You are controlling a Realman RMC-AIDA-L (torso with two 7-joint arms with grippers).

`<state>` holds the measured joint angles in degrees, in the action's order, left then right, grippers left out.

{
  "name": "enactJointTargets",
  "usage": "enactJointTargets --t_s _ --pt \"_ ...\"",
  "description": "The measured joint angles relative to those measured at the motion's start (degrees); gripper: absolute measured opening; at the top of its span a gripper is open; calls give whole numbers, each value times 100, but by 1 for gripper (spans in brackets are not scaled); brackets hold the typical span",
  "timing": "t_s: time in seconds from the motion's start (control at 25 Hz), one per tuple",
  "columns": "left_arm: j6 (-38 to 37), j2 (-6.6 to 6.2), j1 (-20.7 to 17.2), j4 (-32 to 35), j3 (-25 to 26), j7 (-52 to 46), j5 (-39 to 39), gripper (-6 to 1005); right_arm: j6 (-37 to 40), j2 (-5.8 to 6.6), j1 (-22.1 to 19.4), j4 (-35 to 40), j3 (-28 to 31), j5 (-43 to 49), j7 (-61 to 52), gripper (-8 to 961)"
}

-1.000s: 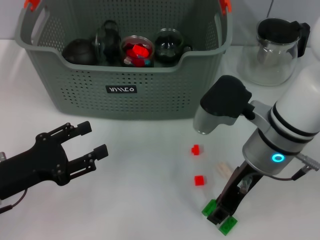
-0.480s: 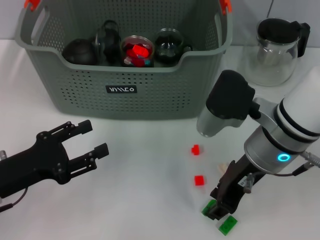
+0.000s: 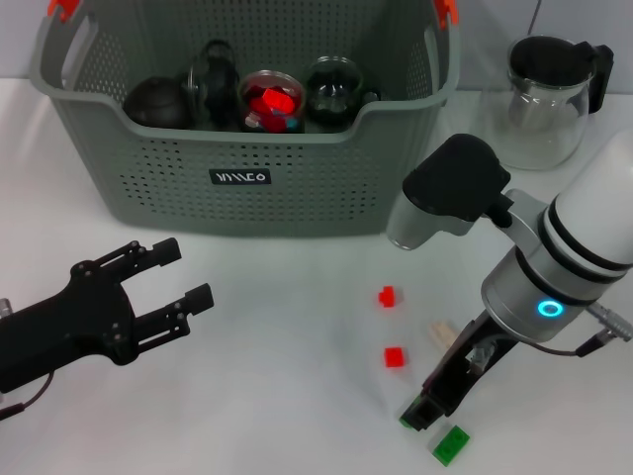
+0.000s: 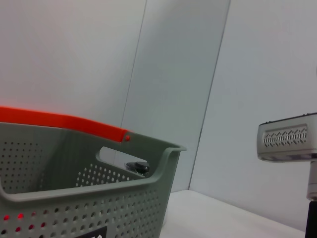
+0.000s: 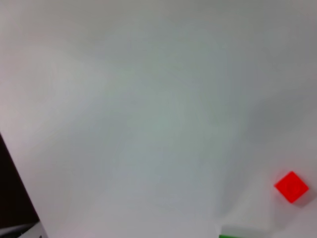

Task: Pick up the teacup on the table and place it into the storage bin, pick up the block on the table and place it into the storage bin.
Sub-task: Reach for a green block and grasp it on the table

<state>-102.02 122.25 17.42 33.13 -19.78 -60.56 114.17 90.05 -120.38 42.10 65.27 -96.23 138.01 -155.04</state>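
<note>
head view: right gripper (image 3: 427, 408) is at one green block (image 3: 412, 414), another (image 3: 451, 444) beside.

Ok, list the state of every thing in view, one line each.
storage bin: upright, holding dark teaware and a glass cup with red pieces.
left gripper: open, empty, hovering in front of the bin.
right gripper: low at the table, on a green block.
second green block: flat on the table, free.
red blocks: loose on the table.
glass pitcher: upright, empty.

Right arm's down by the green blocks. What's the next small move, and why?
Probably lift the right gripper slightly: a green block sits at its tip, and whether it is gripped I cannot tell. The left gripper idles, open.
</note>
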Motion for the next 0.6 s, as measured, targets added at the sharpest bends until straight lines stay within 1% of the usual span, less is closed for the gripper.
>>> enactJointTargets --t_s 0.24,0.44,0.6 --pt "53 5 -16 0 -5 0 0 753 31 -25 82 38 -221 447 -752 488" --pt "142 -1 -19 0 1 0 0 753 59 -33 95 242 -406 468 -1081 493" --pt "165 -6 -19 0 1 0 0 753 24 -46 128 247 -580 460 -1160 496"
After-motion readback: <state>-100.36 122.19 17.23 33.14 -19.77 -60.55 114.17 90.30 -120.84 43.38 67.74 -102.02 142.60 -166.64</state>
